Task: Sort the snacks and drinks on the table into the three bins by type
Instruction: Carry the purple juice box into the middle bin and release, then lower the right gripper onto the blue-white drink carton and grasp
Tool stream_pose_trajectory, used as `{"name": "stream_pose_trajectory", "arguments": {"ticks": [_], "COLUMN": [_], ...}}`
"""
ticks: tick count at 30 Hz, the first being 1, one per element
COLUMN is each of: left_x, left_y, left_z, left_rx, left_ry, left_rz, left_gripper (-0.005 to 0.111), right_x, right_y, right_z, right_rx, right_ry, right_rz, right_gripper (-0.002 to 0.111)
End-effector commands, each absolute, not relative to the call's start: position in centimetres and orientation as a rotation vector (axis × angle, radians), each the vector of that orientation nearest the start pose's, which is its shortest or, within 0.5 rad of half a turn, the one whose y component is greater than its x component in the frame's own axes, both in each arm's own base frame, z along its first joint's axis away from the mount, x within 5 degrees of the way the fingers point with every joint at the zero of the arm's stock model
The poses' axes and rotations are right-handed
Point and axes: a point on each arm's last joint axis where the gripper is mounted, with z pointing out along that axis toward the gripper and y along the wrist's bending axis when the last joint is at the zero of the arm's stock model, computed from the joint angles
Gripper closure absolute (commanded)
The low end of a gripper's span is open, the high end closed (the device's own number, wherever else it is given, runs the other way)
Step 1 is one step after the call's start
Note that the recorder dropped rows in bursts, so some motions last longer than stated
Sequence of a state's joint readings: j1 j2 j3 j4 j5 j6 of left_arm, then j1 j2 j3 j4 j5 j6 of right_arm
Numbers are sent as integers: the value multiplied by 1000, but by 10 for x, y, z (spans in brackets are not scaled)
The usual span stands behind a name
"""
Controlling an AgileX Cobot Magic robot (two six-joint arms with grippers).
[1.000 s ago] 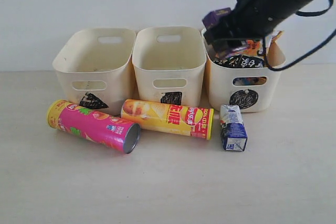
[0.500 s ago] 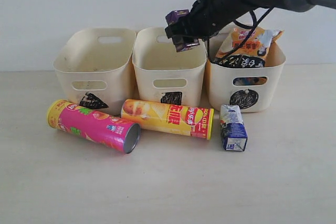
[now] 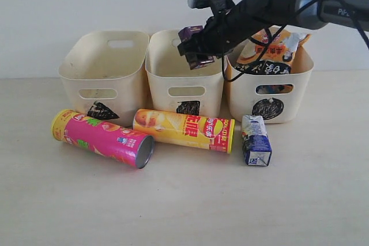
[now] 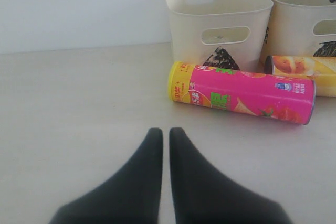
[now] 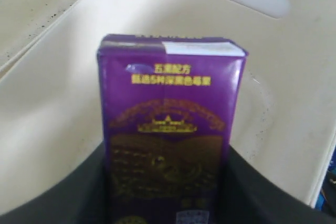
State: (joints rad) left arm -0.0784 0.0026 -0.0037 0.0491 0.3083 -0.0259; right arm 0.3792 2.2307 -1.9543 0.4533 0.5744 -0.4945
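Note:
My right gripper is shut on the dark purple carton and holds it over the middle bin, the one marked with a square. The right bin, marked with a circle, holds the orange-black bag and a blue-white-black bag. The magenta tube, the yellow-red tube and the dark blue and white carton lie on the table before the bins. My left gripper is shut and empty, well above the table, short of the magenta tube.
The left bin, marked with a triangle, shows nothing inside. A pale wall stands behind the bins. Cables hang from the right arm over the right bin.
The right arm has carried the purple carton leftward from above the right bin to above the middle bin, and slightly lower. Nothing on the table has moved.

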Motion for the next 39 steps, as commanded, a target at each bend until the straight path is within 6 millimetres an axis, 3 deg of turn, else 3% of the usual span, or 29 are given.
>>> {"name": "stream_pose_trajectory", "arguments": {"ticks": [1, 16, 18, 24, 30, 34, 39], "left_x": [54, 54, 54, 54, 54, 54, 54], "left_y": [-3, -3, -3, -3, -3, -3, -3], "left_z": [186, 186, 186, 186, 186, 186, 186], "left_rx": [66, 66, 66, 66, 66, 66, 66], "left_ry": [1789, 1789, 1789, 1789, 1789, 1789, 1789], "left_rz": [-45, -45, -45, -45, -45, -45, -45], "left_gripper": [103, 103, 103, 103, 103, 103, 103], "right_x": [472, 469, 469, 468, 468, 460, 427], "right_y": [227, 234, 234, 234, 234, 229, 214], "right_z": [248, 247, 247, 247, 247, 263, 301], "right_rx": [-722, -745, -745, -744, -749, -806, -852], "right_ry": [2123, 2116, 2116, 2128, 2127, 2125, 2304], "right_rz": [409, 405, 405, 413, 406, 363, 352], "right_gripper": [107, 105, 96, 52, 49, 49, 49]}}
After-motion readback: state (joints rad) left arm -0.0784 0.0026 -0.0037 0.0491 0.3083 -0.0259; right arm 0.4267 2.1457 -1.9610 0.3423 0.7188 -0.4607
